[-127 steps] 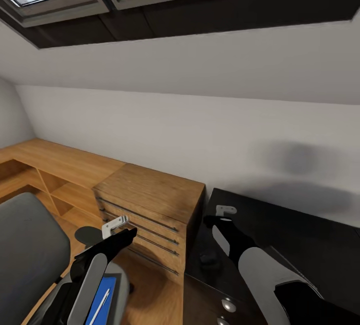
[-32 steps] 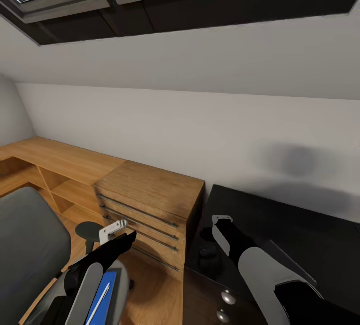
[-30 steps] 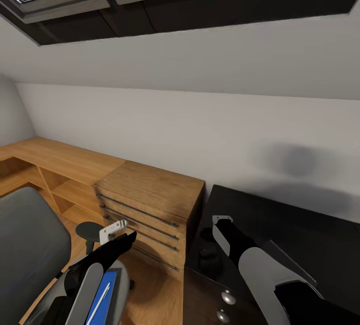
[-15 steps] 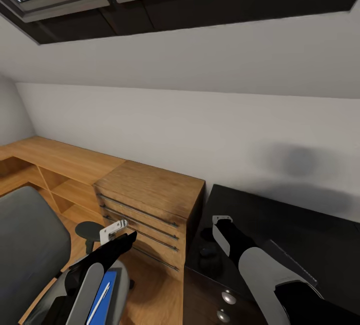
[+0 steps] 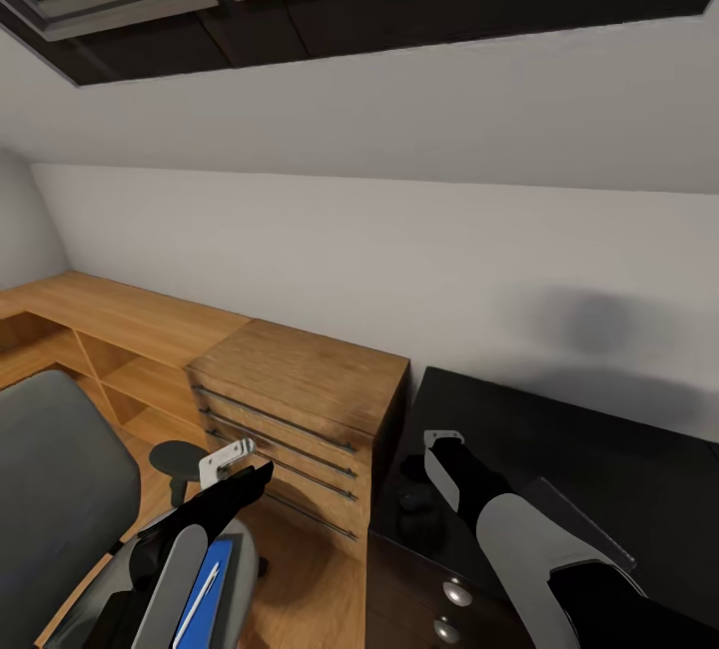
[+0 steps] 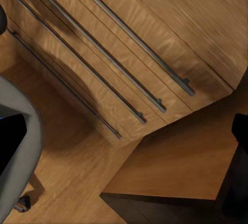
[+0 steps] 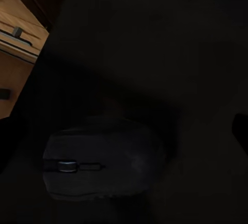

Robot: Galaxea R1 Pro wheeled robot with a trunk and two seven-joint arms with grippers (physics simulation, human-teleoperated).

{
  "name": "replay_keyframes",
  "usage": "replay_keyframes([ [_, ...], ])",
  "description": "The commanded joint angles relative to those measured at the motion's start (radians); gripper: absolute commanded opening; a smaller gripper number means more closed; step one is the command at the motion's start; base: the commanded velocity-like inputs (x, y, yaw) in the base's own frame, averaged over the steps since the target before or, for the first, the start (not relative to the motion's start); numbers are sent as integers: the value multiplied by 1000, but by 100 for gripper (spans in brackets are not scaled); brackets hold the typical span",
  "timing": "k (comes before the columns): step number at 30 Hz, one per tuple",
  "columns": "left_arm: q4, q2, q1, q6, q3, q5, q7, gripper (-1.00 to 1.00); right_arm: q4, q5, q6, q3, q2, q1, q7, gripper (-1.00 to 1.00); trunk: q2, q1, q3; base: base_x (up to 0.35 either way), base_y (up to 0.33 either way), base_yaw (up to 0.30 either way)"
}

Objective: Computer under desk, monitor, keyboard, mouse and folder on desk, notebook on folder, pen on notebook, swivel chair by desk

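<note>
The dark mouse (image 5: 412, 507) (image 7: 98, 164) lies near the left end of the glossy black desk (image 5: 579, 429). My right gripper (image 5: 424, 477) (image 7: 124, 131) hovers just above it, open, with a fingertip on either side. A slim dark slab with a pale rim, the keyboard (image 5: 584, 519) by its look, lies to the right of my arm. The swivel chair (image 5: 60, 499) stands at lower left, with the blue folder (image 5: 213, 574) and white pen (image 5: 200, 601) on its seat. My left gripper (image 5: 255, 477) (image 6: 124, 131) hangs open beyond the seat's edge, holding nothing. Computer, monitor and notebook are out of view.
A light-wood dresser (image 5: 300, 379) (image 6: 155, 43) with bar handles stands between chair and desk, close to the desk's end. A low wooden shelf unit (image 5: 110, 329) runs along the sloped white wall. Round silver knobs (image 5: 456, 594) mark the desk drawers. Wooden floor (image 6: 170, 162) shows below.
Over four seconds my right gripper has sunk a little toward the mouse. In the last second nothing has visibly moved apart from a slight camera drift.
</note>
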Motion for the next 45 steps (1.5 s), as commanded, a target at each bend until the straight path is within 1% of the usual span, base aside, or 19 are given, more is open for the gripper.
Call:
replay_keyframes([
  [1,-1,0,-1,2,-1,11,10,100,-2,-11,5,8,-1,-1,-5,100,-1,0,-1,0,0,0],
  [12,-2,0,-1,2,0,11,10,100,0,-9,6,8,-2,-1,58,100,-1,0,-1,0,0,0],
  [19,-1,0,-1,2,0,11,10,100,0,-9,14,9,-2,-1,65,100,-1,0,-1,0,0,0],
  [25,-1,0,-1,2,0,11,10,100,0,-9,21,9,-3,-1,93,100,-1,0,-1,0,0,0],
  [30,-2,0,-1,2,-1,11,10,100,0,-9,23,9,-9,-1,102,100,-36,19,-17,0,0,0],
  [36,-2,0,-1,2,-1,11,10,100,0,-9,23,8,-11,-1,103,100,-36,19,-17,0,0,0],
  [45,-3,0,-1,2,-1,11,10,100,0,-10,23,8,-17,-1,103,100,-99,54,-45,0,0,0],
])
